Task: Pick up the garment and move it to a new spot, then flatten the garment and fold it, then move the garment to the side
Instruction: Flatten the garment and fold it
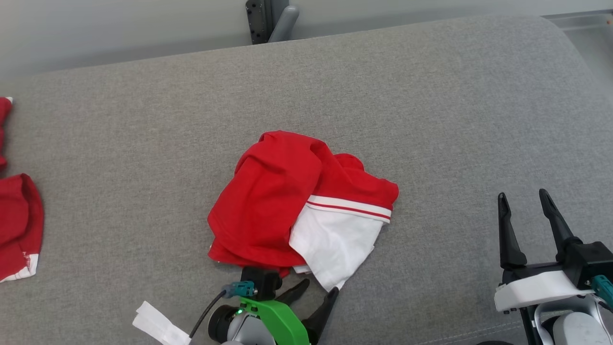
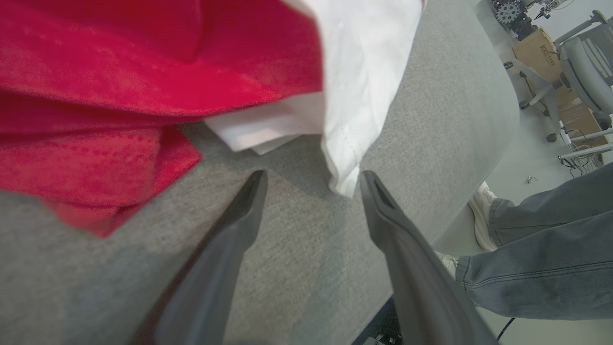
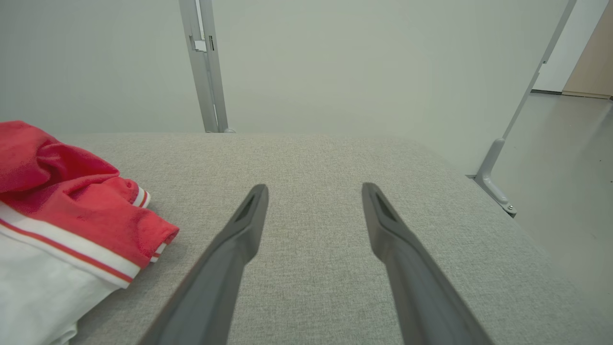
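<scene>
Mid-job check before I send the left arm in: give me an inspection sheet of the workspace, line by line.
Surface: grey fabric table, flat.
Job's things: red and white garment, crumpled mid-table, not yet flattened.
Clutter: second red cloth at the table's left edge; white strip near the left gripper.
Grippers: left gripper open, tips at the garment's near white hem, contact unclear, nothing held; right gripper open over bare table, apart from the garment.
Cables: black cable with a teal plug behind the left gripper.
Surroundings: person's leg in jeans beside the table; metal post; pale wall.
</scene>
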You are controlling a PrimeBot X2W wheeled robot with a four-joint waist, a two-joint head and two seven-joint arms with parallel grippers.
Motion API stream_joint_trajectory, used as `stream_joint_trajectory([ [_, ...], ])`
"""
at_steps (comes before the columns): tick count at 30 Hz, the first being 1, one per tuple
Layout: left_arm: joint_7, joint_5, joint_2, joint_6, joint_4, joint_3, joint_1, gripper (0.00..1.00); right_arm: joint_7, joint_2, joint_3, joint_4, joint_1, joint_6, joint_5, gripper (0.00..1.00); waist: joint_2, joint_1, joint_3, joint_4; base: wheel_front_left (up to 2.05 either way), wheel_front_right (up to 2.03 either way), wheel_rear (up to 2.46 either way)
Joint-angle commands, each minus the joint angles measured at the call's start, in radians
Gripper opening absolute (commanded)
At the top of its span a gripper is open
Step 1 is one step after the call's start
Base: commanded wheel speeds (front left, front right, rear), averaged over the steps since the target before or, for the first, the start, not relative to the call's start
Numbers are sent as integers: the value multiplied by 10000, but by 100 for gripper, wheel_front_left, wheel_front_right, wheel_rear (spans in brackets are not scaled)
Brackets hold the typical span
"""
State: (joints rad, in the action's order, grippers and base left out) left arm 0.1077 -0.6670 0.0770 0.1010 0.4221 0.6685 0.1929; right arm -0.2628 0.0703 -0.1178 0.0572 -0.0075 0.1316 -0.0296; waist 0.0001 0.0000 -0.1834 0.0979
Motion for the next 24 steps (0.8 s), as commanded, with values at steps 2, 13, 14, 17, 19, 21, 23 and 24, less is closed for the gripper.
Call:
stream_joint_trajectory([
  [2,98,-158,-27,16,161,4,142,100,-33,-45,37,13,-128,-15,100,100,-1,0,-102,170,0,0,0],
  [13,85,-241,-151,67,-327,325,518,0,-33,-47,4,92,-108,-15,72,100,-1,0,-28,292,0,0,0],
  [14,90,-323,-142,85,-665,296,549,0,-33,-49,2,93,-107,-15,57,100,-1,0,-13,308,0,0,0],
  [17,130,-422,26,-38,-1975,22,846,0,-33,-63,-38,76,-124,-15,2,100,-1,0,26,343,0,0,0],
  [19,251,-497,150,-271,-2823,-367,1239,0,-33,-80,-42,97,-128,-15,-11,100,-1,0,65,338,0,0,0],
  [21,459,-623,279,-488,-3390,-860,1841,0,-33,-98,31,141,-158,-15,-31,100,-1,0,111,324,0,0,0],
  [23,610,-478,597,-727,-3659,-1448,2645,0,-33,-101,139,192,-206,-17,-29,100,-1,0,174,343,0,0,0],
  [24,728,-493,715,-815,-3677,-1704,3006,0,-33,-104,186,207,-230,-15,-43,100,-1,0,200,360,0,0,0],
])
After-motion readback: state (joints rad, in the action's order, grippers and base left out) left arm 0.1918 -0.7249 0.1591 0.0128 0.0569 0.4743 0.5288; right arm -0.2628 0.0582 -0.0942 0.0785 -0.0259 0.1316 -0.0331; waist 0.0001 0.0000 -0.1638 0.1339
